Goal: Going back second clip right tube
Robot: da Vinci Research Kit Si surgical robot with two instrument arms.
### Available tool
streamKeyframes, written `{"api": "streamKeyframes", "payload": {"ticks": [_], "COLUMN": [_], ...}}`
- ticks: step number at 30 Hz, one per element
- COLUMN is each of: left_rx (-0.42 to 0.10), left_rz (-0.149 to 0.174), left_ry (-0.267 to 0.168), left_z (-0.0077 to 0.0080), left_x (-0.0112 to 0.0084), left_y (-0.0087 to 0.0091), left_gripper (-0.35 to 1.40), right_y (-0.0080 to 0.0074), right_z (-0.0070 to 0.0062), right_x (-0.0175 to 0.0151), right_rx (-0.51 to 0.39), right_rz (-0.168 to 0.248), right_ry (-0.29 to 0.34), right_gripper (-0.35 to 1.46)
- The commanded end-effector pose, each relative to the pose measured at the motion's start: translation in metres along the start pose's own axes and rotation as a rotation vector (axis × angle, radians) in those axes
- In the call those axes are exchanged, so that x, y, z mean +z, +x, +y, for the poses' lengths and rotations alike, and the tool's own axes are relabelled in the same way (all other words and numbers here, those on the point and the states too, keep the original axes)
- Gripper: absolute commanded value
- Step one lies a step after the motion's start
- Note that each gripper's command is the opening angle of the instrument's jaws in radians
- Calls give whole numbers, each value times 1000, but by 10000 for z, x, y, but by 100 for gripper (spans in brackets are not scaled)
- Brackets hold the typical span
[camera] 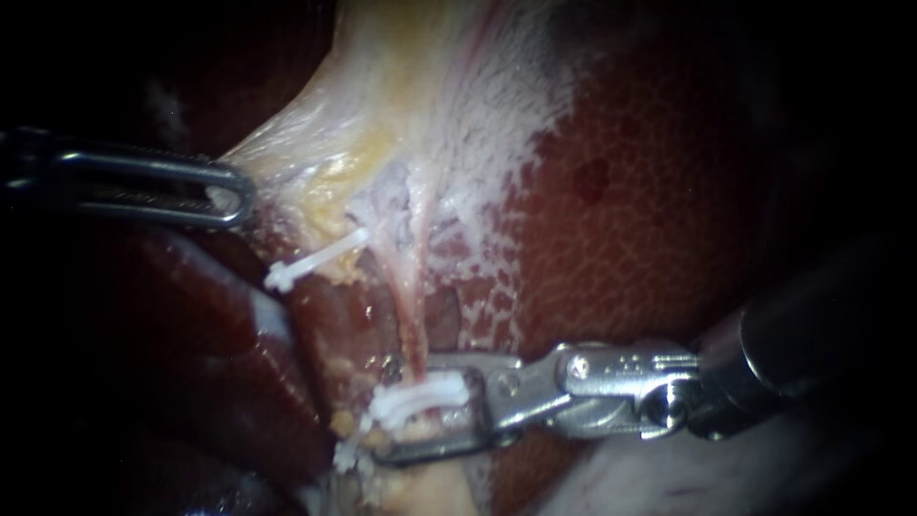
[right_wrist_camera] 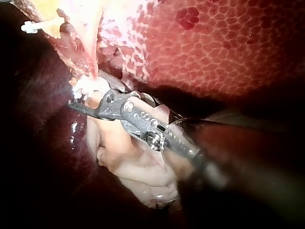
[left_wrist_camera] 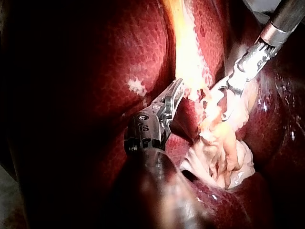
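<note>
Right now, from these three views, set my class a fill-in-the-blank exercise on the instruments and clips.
The upper clip and the lower clip are both ____ in colour.
The right instrument has the ____ clip at its tip.
The left instrument touches pale tissue nearer the ____ clip.
The speckled dark red organ is the ____.
Missing: white; lower; upper; liver.

Surgical lab — bare liver (camera: 650,191), clipped tube (camera: 412,308)

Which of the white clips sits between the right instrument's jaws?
The lower clip, on the tube, sits between the open jaws of the right instrument. The upper clip lies apart from both instruments.
</note>
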Motion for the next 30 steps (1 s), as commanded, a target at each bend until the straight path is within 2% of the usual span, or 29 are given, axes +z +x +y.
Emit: {"api": "streamKeyframes", "payload": {"ticks": [1, 7, 13, 18, 22, 30], "left_rx": [-1, 0, 1, 1, 1, 8], "left_rz": [0, 3, 2, 4, 4, 2], "left_ry": [-1, -3, -4, -6, -7, -9], "left_z": [-1, 0, 0, -1, -1, -1], "left_x": [0, -1, 0, 1, 1, 3], "left_y": [0, 1, 3, 4, 4, 7], "left_gripper": [-35, -35, -35, -35, -35, -35], "right_y": [-1, -7, -14, -16, -9, 14], "right_z": [1, 9, 27, 33, 33, 35], "right_x": [-1, -16, -47, -72, -93, -150], "right_rx": [1, 2, 11, 26, 25, -91], "right_rz": [0, 2, 9, 15, 17, 22], "right_ry": [-1, -4, -31, -55, -59, -89], "right_gripper": [60, 60, 60, 60, 60, 60]}}
